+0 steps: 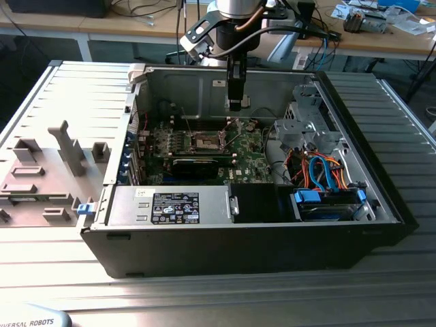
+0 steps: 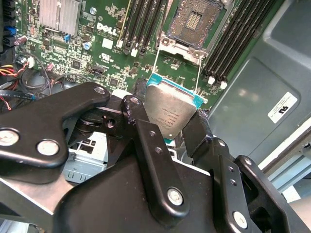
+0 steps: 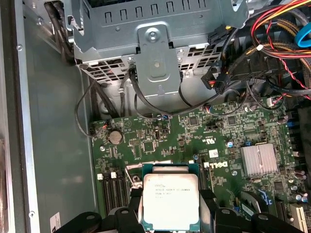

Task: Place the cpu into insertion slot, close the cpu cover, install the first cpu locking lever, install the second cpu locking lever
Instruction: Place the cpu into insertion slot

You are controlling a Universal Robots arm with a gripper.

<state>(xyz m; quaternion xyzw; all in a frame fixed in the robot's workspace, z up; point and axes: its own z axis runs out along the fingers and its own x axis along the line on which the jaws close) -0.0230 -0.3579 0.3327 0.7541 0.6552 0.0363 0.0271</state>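
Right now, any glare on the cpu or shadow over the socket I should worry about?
Second wrist view: the cpu, clamped in the gripper, carries a pale sheen across its metal top; the socket is evenly lit. First wrist view: the cpu's top is bright, with no hot spot. Exterior view: the socket sits in dimmer light inside the case, with no hard shadow on it.

This looks like a robotics lab or electronics workshop. An open desktop computer case (image 1: 238, 255) lies on a ribbed aluminium bench (image 1: 225, 300), its green motherboard (image 1: 238, 146) and coloured cables (image 1: 327, 170) bared. A robot arm (image 1: 231, 27) hangs over it, its hand (image 1: 235, 103) gripping a cpu (image 3: 170, 199). At the exterior view's left sits a grey fixture tray (image 1: 41, 170) with moulded holders. Far behind, wooden benches (image 1: 388, 42) carry loose wires and electronic parts (image 1: 361, 20).
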